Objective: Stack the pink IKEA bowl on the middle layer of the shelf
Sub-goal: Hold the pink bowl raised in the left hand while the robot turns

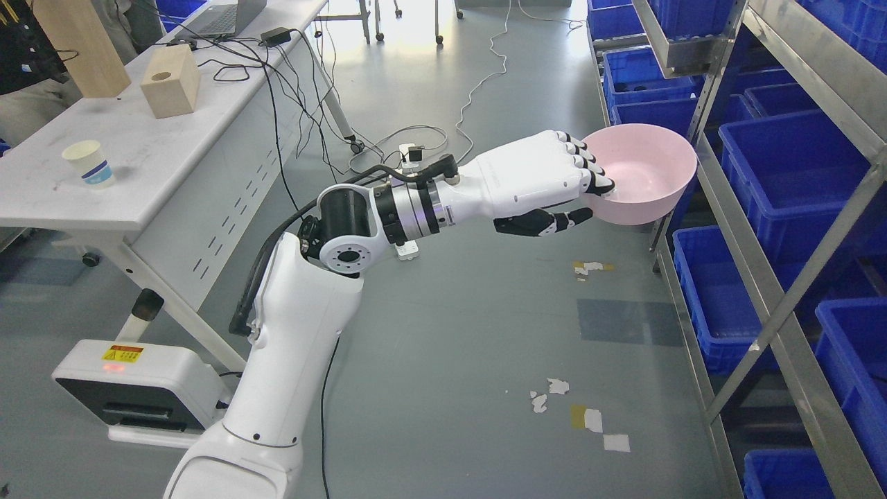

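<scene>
Reaching from the near left, the left hand (554, 184) pinches the near rim of the pink bowl (644, 173), fingers inside, thumb beneath. Round, smooth and empty, it tilts mouth-up toward the camera, beside the shelf (721, 201) of blue bins (797, 173) at right.

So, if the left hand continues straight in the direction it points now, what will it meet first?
Probably the shelf frame beside the blue bins. The left hand grips the pink bowl, so the bowl's far rim would touch first. Depth is unclear.
</scene>
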